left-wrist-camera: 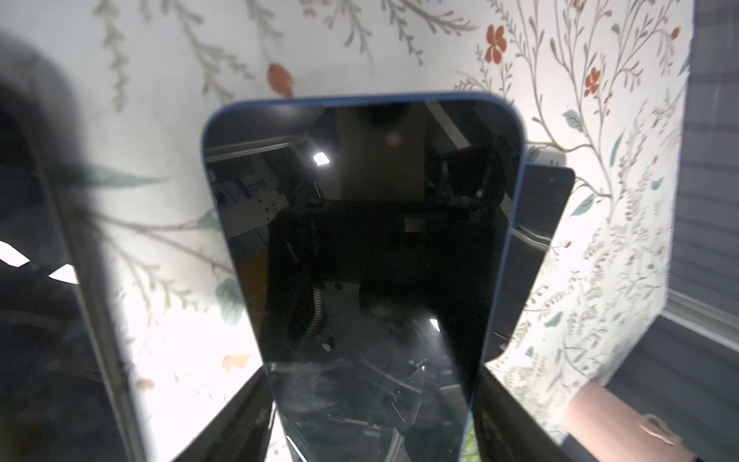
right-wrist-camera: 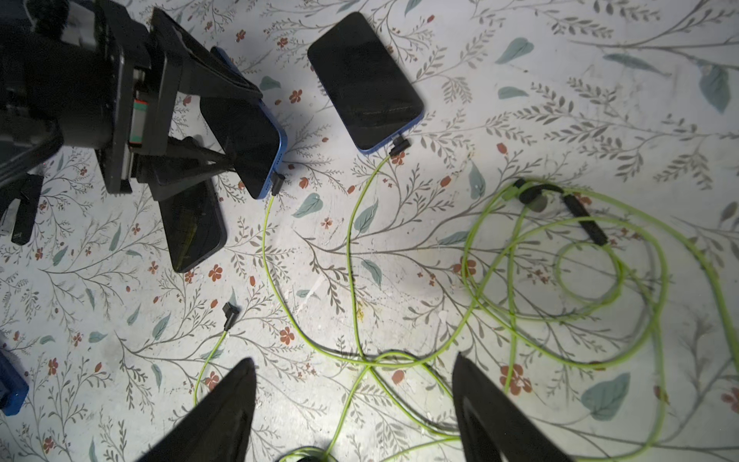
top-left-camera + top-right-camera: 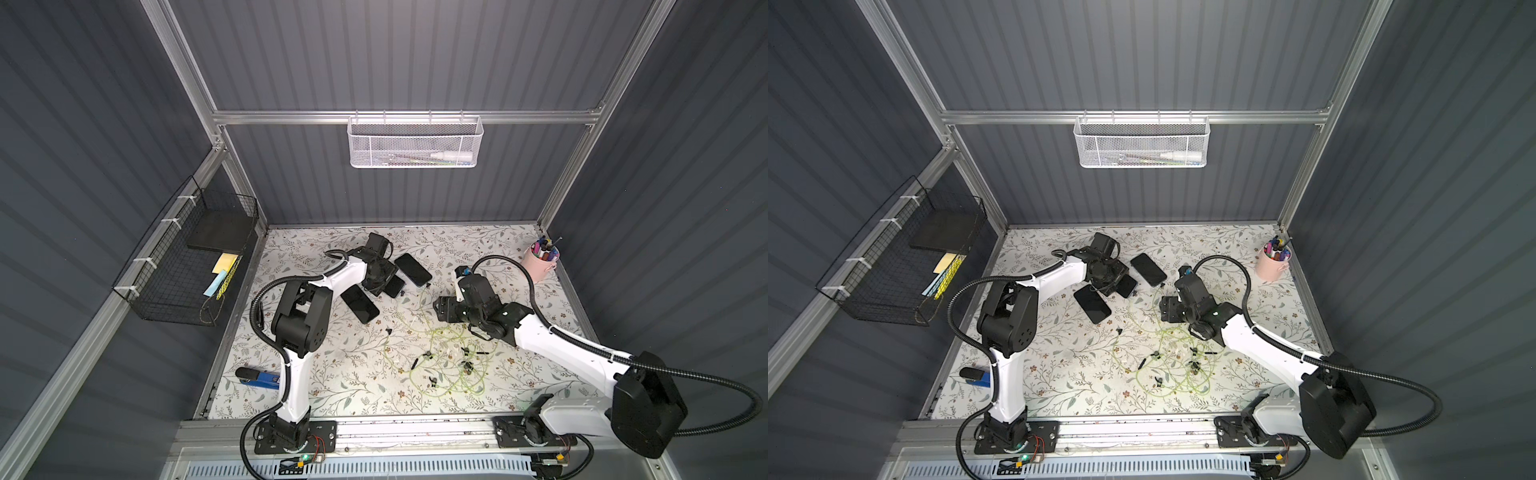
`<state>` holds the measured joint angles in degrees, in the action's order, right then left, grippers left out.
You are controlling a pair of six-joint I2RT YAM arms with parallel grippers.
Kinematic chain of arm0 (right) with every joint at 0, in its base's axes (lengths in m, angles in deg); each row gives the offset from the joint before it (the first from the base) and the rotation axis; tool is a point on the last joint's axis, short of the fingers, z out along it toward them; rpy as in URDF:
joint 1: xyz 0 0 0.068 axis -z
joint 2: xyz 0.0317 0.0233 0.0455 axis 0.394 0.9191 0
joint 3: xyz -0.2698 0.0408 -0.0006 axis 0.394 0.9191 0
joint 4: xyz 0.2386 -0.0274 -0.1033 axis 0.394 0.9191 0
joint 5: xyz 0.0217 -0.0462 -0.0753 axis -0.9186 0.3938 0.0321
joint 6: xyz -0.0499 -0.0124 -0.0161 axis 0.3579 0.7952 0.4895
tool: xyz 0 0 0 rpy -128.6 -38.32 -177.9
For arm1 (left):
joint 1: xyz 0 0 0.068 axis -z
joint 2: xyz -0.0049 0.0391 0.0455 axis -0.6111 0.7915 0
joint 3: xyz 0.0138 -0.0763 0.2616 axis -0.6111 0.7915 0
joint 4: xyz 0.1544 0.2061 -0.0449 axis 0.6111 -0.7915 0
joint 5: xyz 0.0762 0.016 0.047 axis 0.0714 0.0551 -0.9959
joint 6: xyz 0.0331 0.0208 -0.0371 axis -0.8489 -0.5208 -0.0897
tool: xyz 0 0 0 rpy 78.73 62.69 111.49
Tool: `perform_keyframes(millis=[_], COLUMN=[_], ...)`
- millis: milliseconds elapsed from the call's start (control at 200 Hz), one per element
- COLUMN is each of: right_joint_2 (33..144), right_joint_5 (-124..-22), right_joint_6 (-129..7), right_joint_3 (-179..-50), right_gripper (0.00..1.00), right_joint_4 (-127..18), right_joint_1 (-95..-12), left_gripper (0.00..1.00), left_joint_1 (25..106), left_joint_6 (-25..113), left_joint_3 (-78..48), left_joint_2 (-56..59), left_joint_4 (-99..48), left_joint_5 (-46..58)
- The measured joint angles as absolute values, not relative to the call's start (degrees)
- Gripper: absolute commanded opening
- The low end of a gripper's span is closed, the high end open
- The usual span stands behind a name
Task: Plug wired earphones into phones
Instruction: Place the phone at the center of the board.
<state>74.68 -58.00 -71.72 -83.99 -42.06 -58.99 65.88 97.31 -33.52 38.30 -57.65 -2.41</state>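
Wired earphones [image 2: 376,362] — pale green loops with black plugs, spread on the floral counter [image 2: 520,60] just ahead of the right gripper [image 2: 354,360], which is spread wide and holds nothing.
A white mesh basket [image 3: 415,124] holds a white bottle [image 3: 451,156]; a black wire basket [image 3: 166,299] holds a dark slab [image 3: 220,232] and paper notes [image 3: 226,262]; a pink cup [image 3: 538,266] holds pens [image 3: 544,245]. The left gripper [image 2: 240,128] clamps one phone [image 1: 360,240] by its edges, plug in — a second plugged phone [image 2: 364,80] and a third phone [image 2: 192,228] lie just beside it.

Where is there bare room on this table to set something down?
Bare: the near strip between the earphone cables and the front rail; the far strip between the phones and the pink cup. Crowded: around the left tool, clamped on the middle phone, and the cables beneath the right tool.
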Motion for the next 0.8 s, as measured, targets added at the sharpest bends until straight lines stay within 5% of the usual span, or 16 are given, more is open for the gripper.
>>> perform_keyframes(millis=[90, 240, 345, 520, 795], right_joint_2=[74.68, 74.7, 74.7, 74.66, 74.59], right_joint_5=[-58.87, -58.04, -56.88, -56.03, -55.0], right_joint_6=[-72.16, -73.08, -73.03, -73.45, -73.69], right_joint_3=[-82.62, -82.09, -82.09, -82.09, -85.52], right_gripper=[0.99, 0.99, 0.99, 0.99, 0.99], right_joint_4=[-42.34, -41.95, -40.88, -38.97, -30.58], right_joint_1=[-58.97, -58.97, -58.97, -58.82, -58.71], left_gripper=[0.04, 0.11, 0.26, 0.64, 0.84], left_joint_1=[66.18, 67.08, 67.69, 68.02, 68.02], left_joint_6=[95.5, 93.81, 93.29, 92.87, 92.79], left_joint_3=[-34.74, -38.0, -40.56, -42.04, -41.89], left_joint_2=[40.01, 42.63, 44.47, 45.43, 45.43], left_joint_4=[-58.96, -61.25, -61.73, -61.95, -60.92], left_joint_5=[-3.07, -3.62, -3.59, -3.57, -3.33])
